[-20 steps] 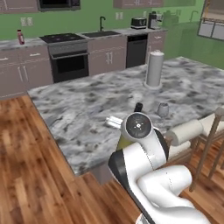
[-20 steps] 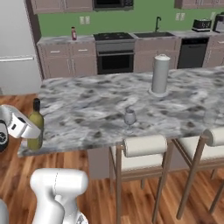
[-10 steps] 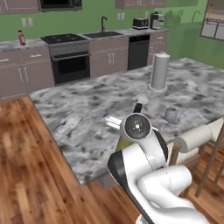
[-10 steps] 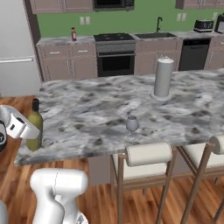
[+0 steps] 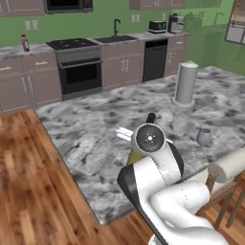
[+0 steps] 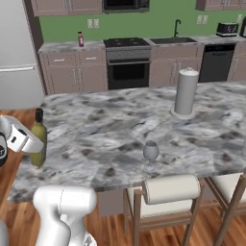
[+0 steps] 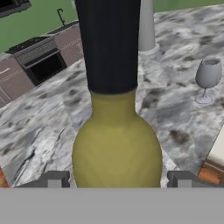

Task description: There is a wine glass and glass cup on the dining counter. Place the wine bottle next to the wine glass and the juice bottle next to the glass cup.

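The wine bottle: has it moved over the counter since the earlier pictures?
Yes. The wine bottle, between the jaws, has come in from beyond the counter edge, slightly toward the wine glass.

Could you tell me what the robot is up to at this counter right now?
The arm's gripper is closed around the wine bottle, carrying it upright by its olive-yellow body at the near-left corner of the dining counter. The wine glass stands near the front edge by the stools, some way from the bottle. A small red bottle sits on the back wall counter.

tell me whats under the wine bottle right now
The wine bottle stands upright over the dining counter near its end; the tool straddles its body. Its base is hidden, so contact is unclear.
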